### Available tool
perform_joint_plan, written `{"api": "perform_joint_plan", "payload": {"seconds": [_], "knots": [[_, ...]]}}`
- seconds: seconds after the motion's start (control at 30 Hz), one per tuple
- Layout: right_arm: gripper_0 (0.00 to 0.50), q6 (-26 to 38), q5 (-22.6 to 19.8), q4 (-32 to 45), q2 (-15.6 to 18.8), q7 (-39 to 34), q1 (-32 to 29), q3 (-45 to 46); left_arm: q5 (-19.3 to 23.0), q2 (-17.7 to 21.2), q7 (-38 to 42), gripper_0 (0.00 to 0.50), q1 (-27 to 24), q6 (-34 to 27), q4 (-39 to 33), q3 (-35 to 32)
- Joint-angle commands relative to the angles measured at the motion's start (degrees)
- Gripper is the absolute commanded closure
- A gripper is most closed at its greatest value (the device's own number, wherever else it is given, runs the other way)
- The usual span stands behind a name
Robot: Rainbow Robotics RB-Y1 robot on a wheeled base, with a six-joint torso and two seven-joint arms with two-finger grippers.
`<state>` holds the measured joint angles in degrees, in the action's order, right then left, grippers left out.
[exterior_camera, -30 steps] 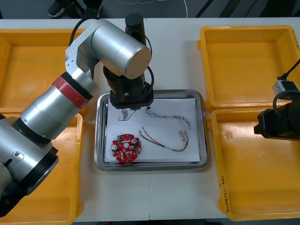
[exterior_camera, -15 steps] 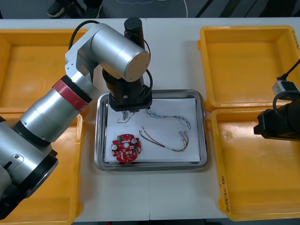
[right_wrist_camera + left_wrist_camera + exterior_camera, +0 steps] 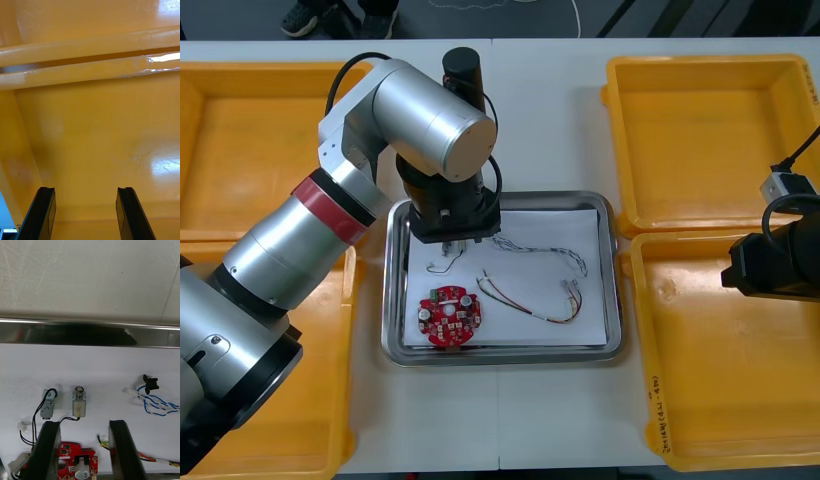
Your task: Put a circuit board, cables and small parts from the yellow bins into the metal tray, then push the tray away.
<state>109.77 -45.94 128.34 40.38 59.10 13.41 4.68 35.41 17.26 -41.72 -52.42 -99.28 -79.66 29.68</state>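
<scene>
Presently left pincer [image 3: 83, 423] hangs wide over the small metal parts [image 3: 79, 405] in the metal tray [image 3: 56, 333]; right pincer [image 3: 85, 189] wide above a yellow bin [image 3: 93, 131].

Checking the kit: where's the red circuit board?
Front view: the red circuit board lies in the metal tray's near-left corner, left of the red and yellow cable, nearer the robot than the left end effector.

Shiny metal tray [image 3: 617, 290] sits on the light tabletop [image 3: 550, 100] between yellow plastic bins [image 3: 700, 70]. Inside: round red circuit board [image 3: 448, 316] near-left, red-and-yellow cable [image 3: 530, 305] right of it, twisted blue-and-white cable [image 3: 550, 252] behind that, small metal parts [image 3: 79, 406] behind the board.
</scene>
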Motion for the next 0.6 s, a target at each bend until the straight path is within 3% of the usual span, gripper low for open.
{"api": "perform_joint_plan", "payload": {"seconds": [0.03,0.2,0.6], "knots": [[0.031,0.23,-0.47,1.65,2.16,-0.91,-0.58,1.56,-0.34,-0.91,-4.16,0.000,0.21,-0.21,-0.94,0.82],[0.033,0.23,-0.47,1.57,2.16,-0.82,-0.67,1.56,-0.17,0.40,-3.81,0.000,0.12,-1.01,-4.10,0.38],[0.030,0.23,-1.08,1.57,2.25,-0.12,-0.67,1.56,0.01,3.22,-3.11,0.000,0.12,-9.88,-16.49,-8.06]]}}
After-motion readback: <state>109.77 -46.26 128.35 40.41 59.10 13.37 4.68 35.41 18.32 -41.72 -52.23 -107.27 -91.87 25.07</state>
